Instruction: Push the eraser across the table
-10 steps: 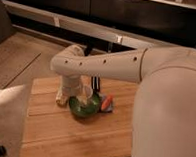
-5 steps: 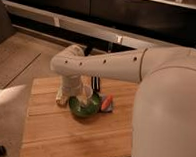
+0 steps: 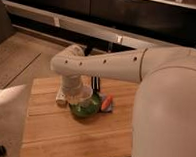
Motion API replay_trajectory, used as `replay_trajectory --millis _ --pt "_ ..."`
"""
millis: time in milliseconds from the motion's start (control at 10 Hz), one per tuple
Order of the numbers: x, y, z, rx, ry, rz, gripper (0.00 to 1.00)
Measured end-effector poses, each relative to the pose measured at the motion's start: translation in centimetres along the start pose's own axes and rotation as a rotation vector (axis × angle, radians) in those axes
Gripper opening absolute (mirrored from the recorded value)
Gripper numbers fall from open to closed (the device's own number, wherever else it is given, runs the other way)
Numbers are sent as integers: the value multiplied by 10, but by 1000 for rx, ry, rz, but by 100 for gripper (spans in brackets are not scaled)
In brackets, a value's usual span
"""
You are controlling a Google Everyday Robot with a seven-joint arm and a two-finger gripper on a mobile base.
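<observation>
The light tan wooden table (image 3: 63, 136) fills the lower middle of the camera view. A small black block with a pale stripe, apparently the eraser (image 3: 95, 85), lies near the table's far edge, just behind the arm. My white arm reaches in from the right, bends at the elbow and points down. The gripper (image 3: 83, 98) is at its end, low over a green bowl (image 3: 85, 109), just in front of and left of the eraser. The arm hides part of the eraser.
An orange carrot-like piece (image 3: 106, 101) lies on a small grey thing right of the green bowl. A white bottle (image 3: 62, 97) lies left of the wrist. My arm's bulk covers the table's right side. Beyond the far edge are a floor and dark cabinets.
</observation>
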Motion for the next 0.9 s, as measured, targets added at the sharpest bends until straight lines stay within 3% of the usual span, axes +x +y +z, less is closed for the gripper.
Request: replay_trajectory --millis 100,200,500,600,900 --pt "-9 -6 -1 2 -29 -13 0" --pt "-27 -29 -1 16 -74 -25 0" --pt "-61 -119 9 57 -111 45 0" --pt "-62 -129 9 61 -112 59 0" --pt "-62 -121 9 52 -113 51 0"
